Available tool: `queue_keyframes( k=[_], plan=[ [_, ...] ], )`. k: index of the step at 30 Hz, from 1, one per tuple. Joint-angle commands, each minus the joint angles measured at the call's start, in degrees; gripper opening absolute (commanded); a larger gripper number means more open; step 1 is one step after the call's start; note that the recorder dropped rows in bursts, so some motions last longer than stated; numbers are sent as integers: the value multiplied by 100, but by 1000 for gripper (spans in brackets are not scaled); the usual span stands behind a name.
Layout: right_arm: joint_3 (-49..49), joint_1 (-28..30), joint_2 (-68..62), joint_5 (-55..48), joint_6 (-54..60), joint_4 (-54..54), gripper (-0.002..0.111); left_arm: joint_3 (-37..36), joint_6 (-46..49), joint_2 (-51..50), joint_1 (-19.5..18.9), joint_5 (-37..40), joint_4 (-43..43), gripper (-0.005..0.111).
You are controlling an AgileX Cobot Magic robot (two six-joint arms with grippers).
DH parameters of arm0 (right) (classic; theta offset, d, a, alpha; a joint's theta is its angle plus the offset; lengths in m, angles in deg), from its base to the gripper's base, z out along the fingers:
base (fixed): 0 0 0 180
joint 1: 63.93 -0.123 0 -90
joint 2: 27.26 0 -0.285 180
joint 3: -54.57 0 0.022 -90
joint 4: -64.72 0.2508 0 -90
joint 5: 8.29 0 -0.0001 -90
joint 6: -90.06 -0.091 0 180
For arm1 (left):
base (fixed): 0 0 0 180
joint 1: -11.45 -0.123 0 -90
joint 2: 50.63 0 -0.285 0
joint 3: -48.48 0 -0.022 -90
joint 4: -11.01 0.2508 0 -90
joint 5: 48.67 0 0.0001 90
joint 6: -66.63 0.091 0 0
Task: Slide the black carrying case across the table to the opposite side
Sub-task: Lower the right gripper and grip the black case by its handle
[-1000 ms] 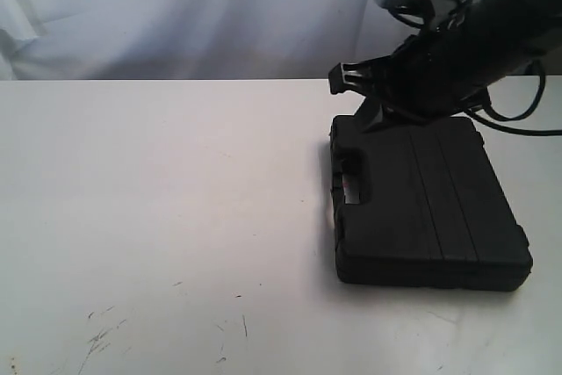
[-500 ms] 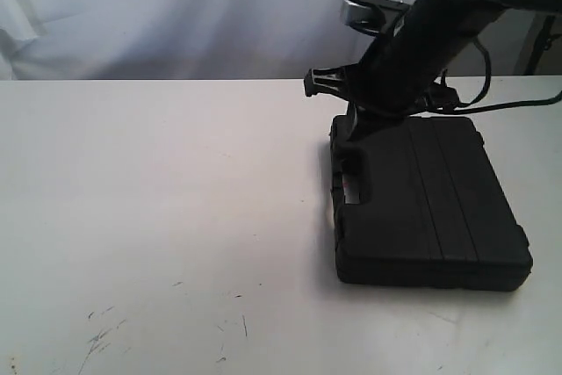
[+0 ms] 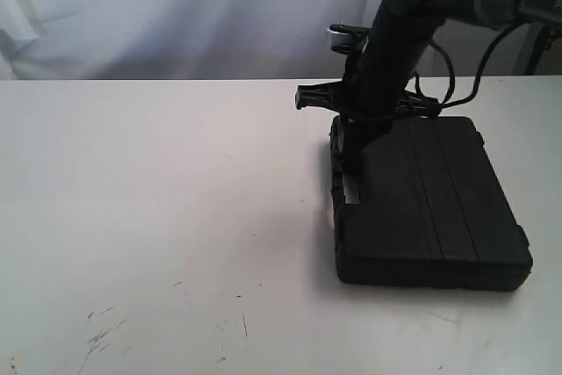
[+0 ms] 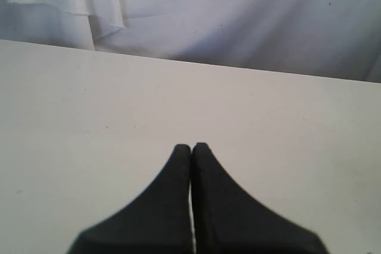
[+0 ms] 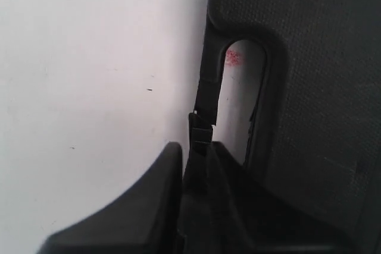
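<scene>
The left fingers (image 4: 175,176) meet above the white table (image 4: 89,99).

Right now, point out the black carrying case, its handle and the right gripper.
black carrying case (image 3: 439,208), exterior view, middle of its ribbed lid.
handle (image 5: 209,87), right wrist view, the bar beside the opening.
right gripper (image 5: 193,147), right wrist view, between its fingertips, astride the handle.
</scene>
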Motion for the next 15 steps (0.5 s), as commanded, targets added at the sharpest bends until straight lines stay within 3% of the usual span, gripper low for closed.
queue_keyframes(
  k=[1,5,15],
  plan=[
    [-104,-36,-132,-52,94,-16,39,-27,-7,24,-17,-30,-1,0],
    [-119,-36,-256,34,191,301,56,-27,-7,24,-17,-30,-1,0],
    [-183,-39,-508,457,196,633,55,-27,-7,24,-17,-30,-1,0]
  ],
)
